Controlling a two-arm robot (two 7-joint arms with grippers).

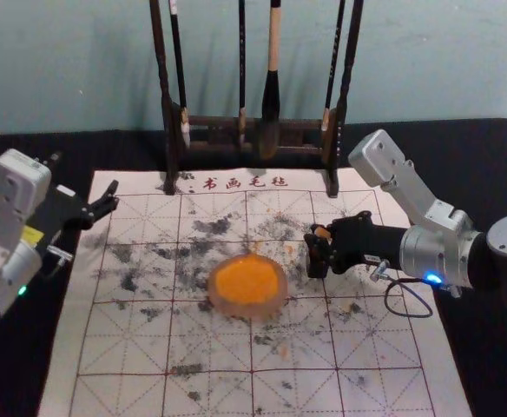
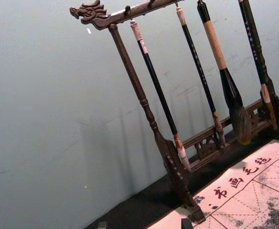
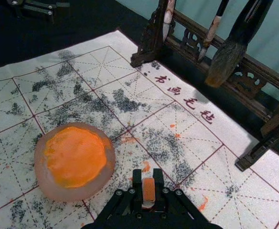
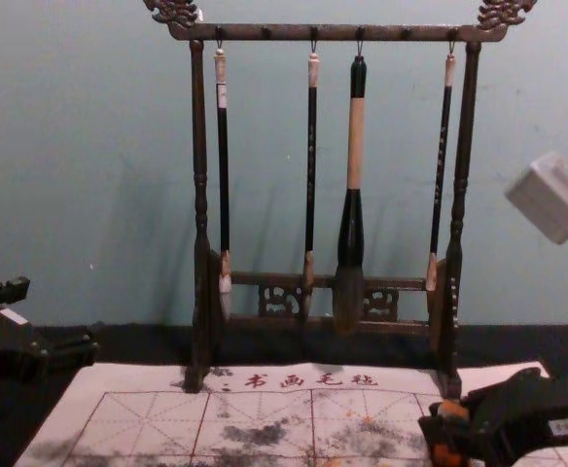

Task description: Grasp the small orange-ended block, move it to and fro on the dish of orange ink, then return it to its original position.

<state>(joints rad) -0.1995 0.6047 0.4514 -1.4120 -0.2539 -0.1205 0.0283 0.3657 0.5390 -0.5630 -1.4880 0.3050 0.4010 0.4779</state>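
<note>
You have the small block with the bright orange end (image 3: 149, 191) between the tips of the right gripper (image 3: 149, 183), just to the right of the dish and apart from it. The jaws are nearly closed, pinching the block from both sides, its orange face showing between the black tips. You can't tell whether its underside touches the mat. The shallow round dish of pale, cloudy pink material (image 1: 247, 311) sits near the middle of the mat, with a thick pool of orange ink (image 1: 246, 280) in it.

As far as the task goes, the grasp looks done. Whether you have worked the block over the ink can't be judged from here, since its end is orange anyway. If not, carry it across to the dish for the to-and-fro strokes; setting it back in its place remains. Watch that the tips don't catch the dish's rim.

Your left gripper (image 1: 112, 197) hangs idle by the far left part of the white gridded felt mat (image 1: 119, 347), its jaws spread and holding nothing. Beyond stands the dark carved wooden rack (image 4: 199, 175) with hanging brushes, on the black-covered bench (image 1: 488, 165).
</note>
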